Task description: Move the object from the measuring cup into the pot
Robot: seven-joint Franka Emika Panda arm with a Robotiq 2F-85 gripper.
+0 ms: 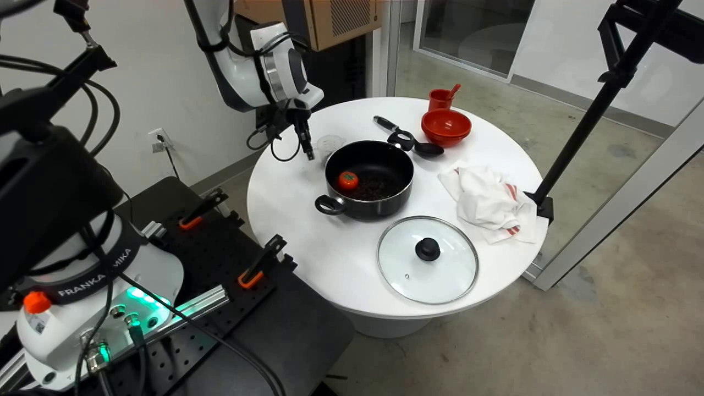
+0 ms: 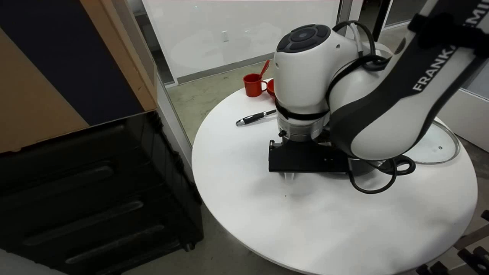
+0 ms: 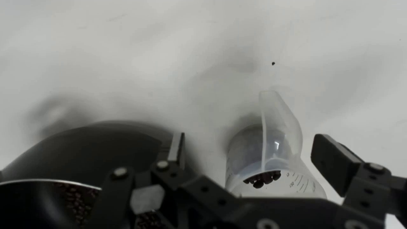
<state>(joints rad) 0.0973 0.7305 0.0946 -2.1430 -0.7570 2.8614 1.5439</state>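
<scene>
White walls [image 1: 165,71], mottled floor [image 1: 621,330], round white tabletop [image 1: 297,247] laid with cookware.
A cardboard box [image 2: 34,91] sits over a black case [image 2: 107,214] beside the tabletop. The tabletop carries a black pot [image 1: 385,205], a glass lid [image 1: 428,261] lying flat near it, and a white cloth [image 1: 487,203] crumpled at the edge. The pincer [image 3: 249,146] has its jaws parted wide; in the wrist view, part of the clear measuring cup [image 3: 248,156] shows between them. The cup stands upright just beside the pot. A tomato [image 1: 348,180] sits in the pot. Dark beans [image 3: 259,183] lie in both cup and pot. A dark speck [image 3: 273,63] marks the tabletop.
</scene>
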